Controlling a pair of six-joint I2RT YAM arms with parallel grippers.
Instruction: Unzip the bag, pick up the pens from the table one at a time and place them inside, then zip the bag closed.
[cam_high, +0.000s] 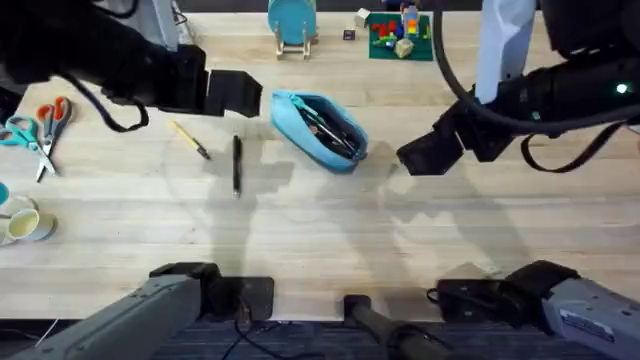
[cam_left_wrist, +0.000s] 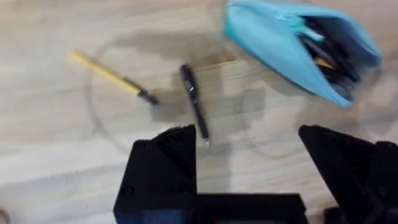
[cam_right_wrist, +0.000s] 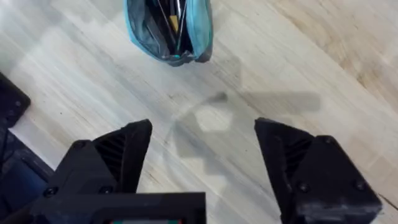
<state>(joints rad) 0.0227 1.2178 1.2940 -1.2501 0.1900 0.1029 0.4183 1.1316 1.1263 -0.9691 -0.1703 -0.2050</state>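
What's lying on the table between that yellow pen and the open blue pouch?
One slim black pen lies there on the pale wooden table, between the thin yellow pen and the light blue fabric pouch. The overhead view shows it.

place: lab bench | evidence: plank table (cam_high: 320, 215); scissors (cam_high: 40, 125); toy blocks (cam_high: 400, 30); tape rolls (cam_high: 25, 225)

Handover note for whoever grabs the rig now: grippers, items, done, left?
Left gripper: open, empty, above the table near the loose pens.
Right gripper: open, empty, over bare wood beside the bag.
Bag: unzipped, lying open, dark pens visible inside.
One black pen on the table, left of the bag, next to a yellow pen.
Done: unzipping, some loading.
Left: put both pens in, zip shut.
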